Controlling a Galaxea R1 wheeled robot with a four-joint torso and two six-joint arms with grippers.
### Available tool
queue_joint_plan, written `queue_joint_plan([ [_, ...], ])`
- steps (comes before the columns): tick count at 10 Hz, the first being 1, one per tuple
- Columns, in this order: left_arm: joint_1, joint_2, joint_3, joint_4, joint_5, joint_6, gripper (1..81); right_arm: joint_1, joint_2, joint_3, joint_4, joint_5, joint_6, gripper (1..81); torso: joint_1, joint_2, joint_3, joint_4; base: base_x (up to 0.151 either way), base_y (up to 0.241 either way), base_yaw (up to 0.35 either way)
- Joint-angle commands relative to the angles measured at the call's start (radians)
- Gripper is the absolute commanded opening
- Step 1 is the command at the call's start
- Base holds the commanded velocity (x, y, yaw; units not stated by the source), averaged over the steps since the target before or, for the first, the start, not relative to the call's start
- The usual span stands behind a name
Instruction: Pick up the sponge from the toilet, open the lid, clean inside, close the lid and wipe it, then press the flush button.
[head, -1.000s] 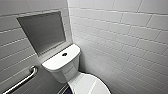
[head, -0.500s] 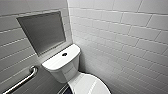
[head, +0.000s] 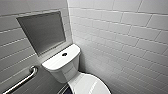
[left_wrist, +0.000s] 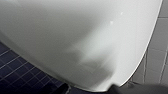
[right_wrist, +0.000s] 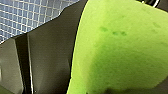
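I see the toilet (head: 65, 68) in the corner, its tank against the left wall, below a niche (head: 42, 32). The flush button (head: 64, 54) sits mid tank top, and the lid (head: 91, 86) lies down in front. A grab bar (head: 23, 80) runs left of the tank. By my right wrist the sponge (right_wrist: 120, 50) is close, with floor behind.

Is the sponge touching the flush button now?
Apart. Head view: the flush button is ringed by bare white tank top, nothing green on it. The sponge shows in the right wrist view.
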Motion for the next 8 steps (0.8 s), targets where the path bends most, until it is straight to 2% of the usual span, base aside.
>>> queue_joint_plan([
  [1,-0.168,0.044,0.065,-0.123,-0.013,0.014,81.1,0.016,0.002,0.002,-0.007,-0.060,0.003,1.0,0.000,0.000,0.000,0.000,0.000,0.000,0.000],
  [4,-0.166,-0.002,0.006,-0.274,-0.022,0.011,81.1,0.016,0.004,-0.001,-0.007,-0.062,0.004,1.0,0.000,0.000,0.000,0.000,0.000,0.000,0.000],
  [5,-0.166,-0.017,0.006,-0.303,-0.047,0.011,81.1,0.014,0.004,-0.006,-0.007,-0.060,0.004,1.0,0.000,0.000,0.000,0.000,0.000,0.000,0.000],
  [8,-0.158,-0.037,0.009,-0.320,-0.087,0.011,81.1,0.007,0.004,-0.017,-0.007,-0.060,0.003,1.0,0.000,0.000,0.000,0.000,0.000,0.000,0.000],
])
